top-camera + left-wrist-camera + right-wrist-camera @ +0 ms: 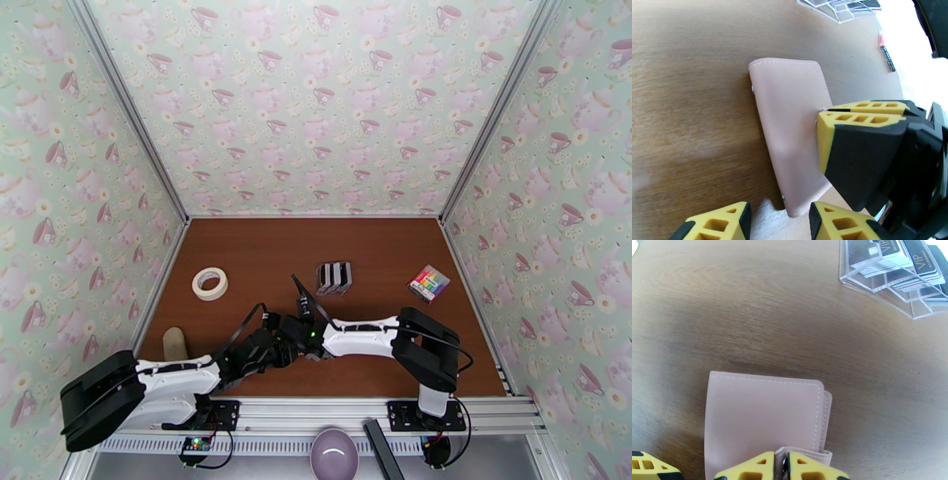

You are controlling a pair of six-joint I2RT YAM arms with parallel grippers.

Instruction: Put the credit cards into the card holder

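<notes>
opening comes first: the pink wallet (762, 417) lies closed on the brown wood-grain table (750, 299), the right gripper (785, 463) clenched on its snap tab (807, 455) and the left gripper (778, 217) spread loose at its other end. next the tab likely needs peeling up while the left steadies the cover, since the cards (908, 263) sit in a clear rack (884, 291) beyond the wallet. teacup wallpaper (316, 95) walls the table on 3 sides.

Tape roll (209, 283), clear rack (334, 277) and striped pad (428, 283) sit well apart.
</notes>
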